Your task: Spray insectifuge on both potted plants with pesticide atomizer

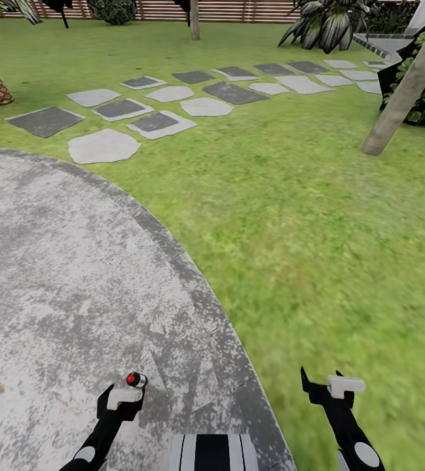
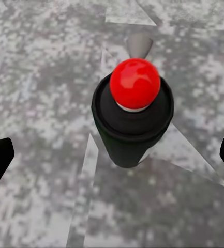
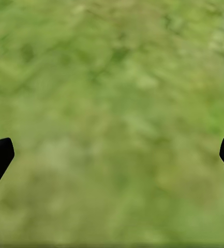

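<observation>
Along the lower left of the head view, the left tool [image 1: 124, 392] is hanging over the round grey patio [image 1: 55, 261] with its fingers spread wide. In the left wrist view both dark fingertips are sitting at the outer edges, well clear of anything. Between them, and a little ahead, the pesticide atomizer [image 2: 131, 119] is showing end-on: a dark body, a pale ring and a red ball on top. Whether it is standing on the paving or tilting I cannot tell.

The step in hand looks like the pick-up. To do it well, the left arm should be lowering until the fingers are bracketing the dark body below the cap, not the red ball, which would likely slip. It should be centring the bottle between the pads before closing, so that neither finger is nudging it over first.

Further right, pale and dark stepping stones [image 1: 153, 121] are crossing the lawn [image 1: 317, 229]. At the lower right the right tool [image 1: 327, 387] is likewise spread and carrying nothing, hovering over grass — best kept idle and clear.
</observation>
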Controlling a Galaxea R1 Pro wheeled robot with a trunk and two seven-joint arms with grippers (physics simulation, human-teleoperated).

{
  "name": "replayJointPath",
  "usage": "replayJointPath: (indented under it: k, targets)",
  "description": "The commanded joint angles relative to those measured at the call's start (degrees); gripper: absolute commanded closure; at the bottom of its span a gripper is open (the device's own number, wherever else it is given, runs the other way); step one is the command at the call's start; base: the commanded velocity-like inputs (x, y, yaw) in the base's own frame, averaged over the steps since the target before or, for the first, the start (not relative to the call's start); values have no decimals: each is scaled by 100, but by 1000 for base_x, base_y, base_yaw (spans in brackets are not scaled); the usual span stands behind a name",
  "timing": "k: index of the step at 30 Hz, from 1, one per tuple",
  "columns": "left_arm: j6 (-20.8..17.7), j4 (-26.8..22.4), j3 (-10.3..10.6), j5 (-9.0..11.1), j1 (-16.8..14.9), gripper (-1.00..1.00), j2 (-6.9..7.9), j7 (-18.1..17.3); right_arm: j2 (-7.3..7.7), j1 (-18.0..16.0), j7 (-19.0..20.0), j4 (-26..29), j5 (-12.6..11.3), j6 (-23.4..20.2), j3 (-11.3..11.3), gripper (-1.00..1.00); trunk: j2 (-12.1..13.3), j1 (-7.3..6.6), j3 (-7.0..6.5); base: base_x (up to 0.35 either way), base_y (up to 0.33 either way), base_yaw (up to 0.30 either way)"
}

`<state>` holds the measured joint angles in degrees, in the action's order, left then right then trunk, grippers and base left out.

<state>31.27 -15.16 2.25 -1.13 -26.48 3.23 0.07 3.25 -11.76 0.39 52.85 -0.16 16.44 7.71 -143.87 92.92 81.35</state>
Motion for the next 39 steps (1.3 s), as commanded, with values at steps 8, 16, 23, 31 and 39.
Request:
replayJointPath:
  k: [8, 16, 23, 31, 39]
  targets:
    - [27, 4, 21, -3, -4, -100, 3, 25, 0, -2, 5, -3, -2, 17, 4, -100, -8, 12, 114, 0, 0, 0]
    - [36, 4, 25, -5, -4, -100, 2, 28, 0, -2, 5, -5, -2, 9, 3, -100, -17, 30, 269, 0, 0, 0]
    - [73, 4, 29, -10, 1, -100, 0, 28, 0, -2, 5, -6, -2, 8, 3, -100, -17, 30, 269, 0, 0, 0]
    - [88, 4, 28, -10, 3, -100, 2, 28, 0, -2, 5, -3, -2, 8, 3, -100, -17, 30, 269, 53, 0, 0]
    - [97, 4, 29, -10, 3, -100, 2, 28, 0, -2, 5, -3, -2, 8, 5, -100, -17, 30, 269, 81, 0, 0]
